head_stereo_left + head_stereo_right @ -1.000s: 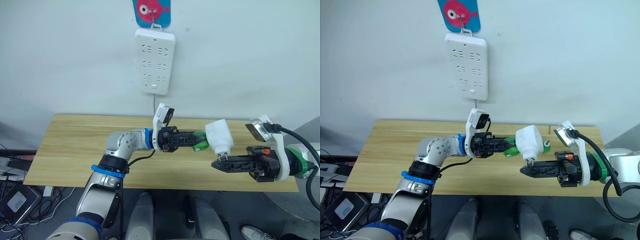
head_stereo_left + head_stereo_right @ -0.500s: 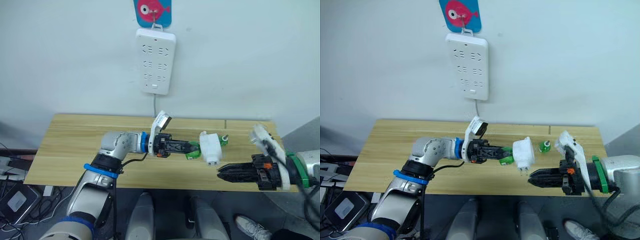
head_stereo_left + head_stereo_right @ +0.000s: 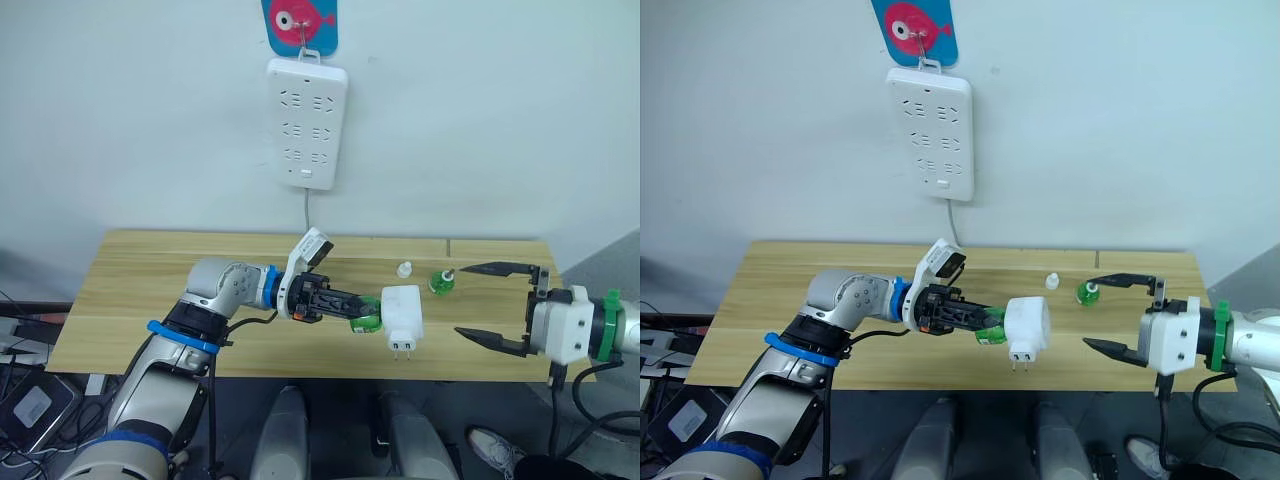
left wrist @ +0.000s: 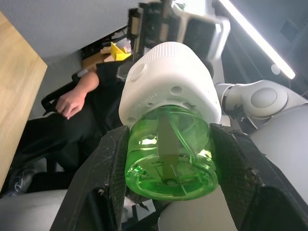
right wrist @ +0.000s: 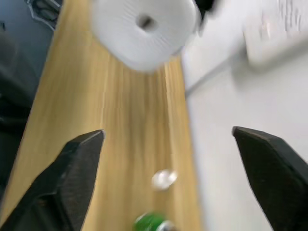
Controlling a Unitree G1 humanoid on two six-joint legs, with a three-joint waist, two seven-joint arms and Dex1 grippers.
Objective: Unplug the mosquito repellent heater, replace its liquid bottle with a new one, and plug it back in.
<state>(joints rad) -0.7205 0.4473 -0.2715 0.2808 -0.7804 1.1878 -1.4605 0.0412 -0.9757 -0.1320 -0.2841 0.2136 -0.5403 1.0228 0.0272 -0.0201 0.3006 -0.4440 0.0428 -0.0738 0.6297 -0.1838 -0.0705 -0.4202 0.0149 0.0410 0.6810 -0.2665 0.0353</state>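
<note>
Heater (image 3: 404, 312) hangs over wooden table (image 3: 130, 290), white wall (image 3: 130, 120) behind.

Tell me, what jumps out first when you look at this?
The left gripper holds a bright green bottle with the white mosquito repellent heater screwed on, above the wooden table's front edge. The right gripper gapes wide open nearby. Up on the wall hangs a long white power strip under a pink fish hook.
</note>
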